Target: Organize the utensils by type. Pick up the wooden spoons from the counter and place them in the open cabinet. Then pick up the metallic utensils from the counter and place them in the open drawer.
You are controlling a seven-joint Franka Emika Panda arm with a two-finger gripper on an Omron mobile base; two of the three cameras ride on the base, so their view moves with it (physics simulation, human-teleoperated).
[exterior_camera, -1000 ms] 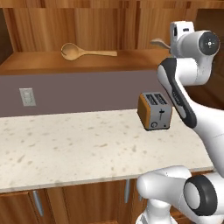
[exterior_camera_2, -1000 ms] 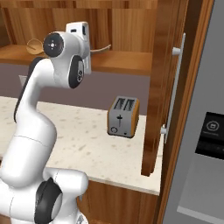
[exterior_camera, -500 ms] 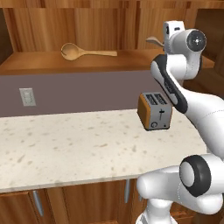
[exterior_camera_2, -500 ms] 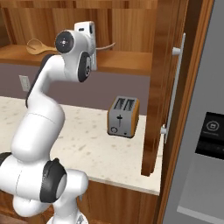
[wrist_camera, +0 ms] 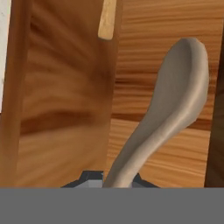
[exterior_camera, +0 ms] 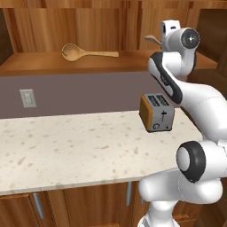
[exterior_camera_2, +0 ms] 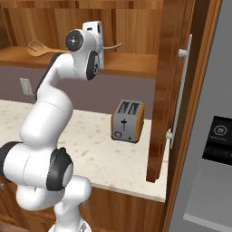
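My gripper is raised in front of the open cabinet, level with its shelf. It is shut on the handle of a small grey-beige spoon, whose bowl points away from the hand. A long wooden spoon lies flat on the cabinet shelf to the left, and its handle end shows in the hand view. Below lies the beige counter. The open drawer is out of view.
An orange-sided toaster stands on the counter under the gripper. The open cabinet door with a silver bar handle juts out on the right, beside a grey appliance. A wall outlet sits at the left.
The arm's upper links have swung and the hand has shifted slightly forward toward the shelf, still holding the small spoon. The wooden spoon and toaster have not moved.
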